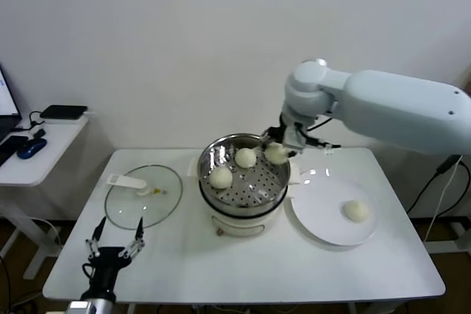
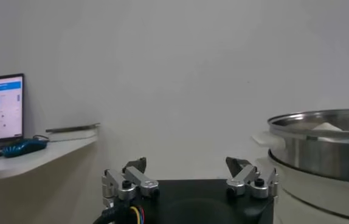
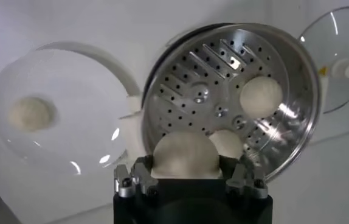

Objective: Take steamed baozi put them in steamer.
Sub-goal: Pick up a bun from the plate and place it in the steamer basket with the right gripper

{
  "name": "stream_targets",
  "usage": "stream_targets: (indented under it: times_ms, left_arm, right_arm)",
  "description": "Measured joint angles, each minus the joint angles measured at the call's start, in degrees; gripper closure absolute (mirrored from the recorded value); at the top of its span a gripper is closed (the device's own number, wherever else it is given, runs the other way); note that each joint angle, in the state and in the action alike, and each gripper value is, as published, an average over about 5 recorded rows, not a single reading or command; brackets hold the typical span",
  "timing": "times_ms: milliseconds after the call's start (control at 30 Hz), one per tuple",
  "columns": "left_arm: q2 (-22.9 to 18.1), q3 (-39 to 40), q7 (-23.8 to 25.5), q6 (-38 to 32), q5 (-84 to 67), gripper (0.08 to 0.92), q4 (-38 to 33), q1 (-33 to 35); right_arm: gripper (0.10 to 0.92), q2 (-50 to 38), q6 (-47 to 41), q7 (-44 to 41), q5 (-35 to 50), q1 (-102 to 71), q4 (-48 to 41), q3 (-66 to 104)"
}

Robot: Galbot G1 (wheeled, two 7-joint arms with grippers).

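Your right pincer (image 3: 185,176) is partly closed around one steamed baozi (image 3: 184,154), its two fingers pressing the bun's sides, as the right wrist view shows. In the head view that held bun (image 1: 277,154) hangs over the steamer (image 1: 210,158) at about 2 o'clock of the basket, just inside the rim, and you cannot tell from here whether it touches the perforated floor.

Two more buns already lie inside the steamer: one (image 1: 245,157) near 12 o'clock, just beside the held one, and another (image 1: 221,176) toward 9 o'clock. The fourth bun (image 1: 357,211) sits alone on the white plate (image 1: 316,226), which lies on the desk (image 1: 383,270) at 3 o'clock of the steamer, well apart from your right pincer.

The glass lid (image 1: 163,182) with its white handle rests flat on the desk at 9 o'clock of the steamer.

Your left pincer (image 1: 116,243) is held well above the desk's near-left edge, its fingers spread wide and holding nothing; the left wrist view confirms the gap, with the steamer's steel wall (image 2: 320,146) off to one side.
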Motion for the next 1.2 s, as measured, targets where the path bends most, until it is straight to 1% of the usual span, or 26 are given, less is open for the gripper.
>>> stream_targets:
  times_ms: [233,533,1200]
  left_arm:
    - [-0.01,-0.12,0.0,0.42,0.16,0.177,-0.08,-0.25]
    - [-0.16,-0.02,-0.02,0.91,0.72,0.177,0.5,-0.58]
    - [-0.47,-0.14,-0.08,0.84,0.85,0.177,1.2,-0.09]
  right_arm:
    - [0.313,4.83,0.39,0.0,-3.03,-4.2,-1.92,1.76]
    - [0.313,8.76,-0.1,0.0,-4.51,-8.88,-2.24,2.38]
    - [0.307,10.34,-0.19,0.1,-5.51,-13.59,-2.98,2.51]
